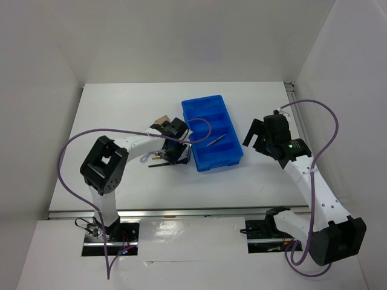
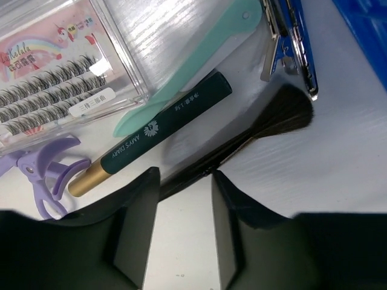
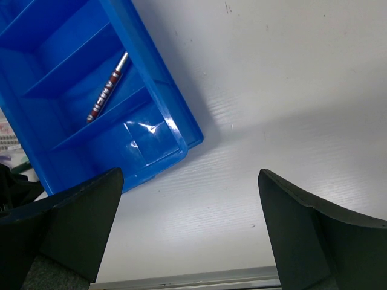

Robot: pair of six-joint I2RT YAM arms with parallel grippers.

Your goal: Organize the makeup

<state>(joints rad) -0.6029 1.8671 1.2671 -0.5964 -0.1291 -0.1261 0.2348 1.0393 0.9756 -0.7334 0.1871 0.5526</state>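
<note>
The makeup lies in a cluster left of the blue tray (image 1: 219,163). In the left wrist view I see a black brush (image 2: 284,115), a dark green tube with a gold end (image 2: 169,124), a teal razor (image 2: 187,72), a clear box of lashes (image 2: 54,78) and a lilac curler (image 2: 45,172). My left gripper (image 2: 184,175) is low over them, jaws apart, and the brush's thin handle runs across its tips. A thin pencil (image 3: 107,89) lies in one tray compartment. My right gripper (image 3: 190,175) hangs wide open over bare table, right of the tray (image 3: 175,130).
A blue-and-metal piece (image 2: 287,42) lies by the tray's corner (image 2: 363,36). A tan item (image 1: 161,122) sits just behind the left gripper (image 1: 171,156). White walls close in the table at the back and both sides. The right gripper (image 1: 259,136) is near the right wall.
</note>
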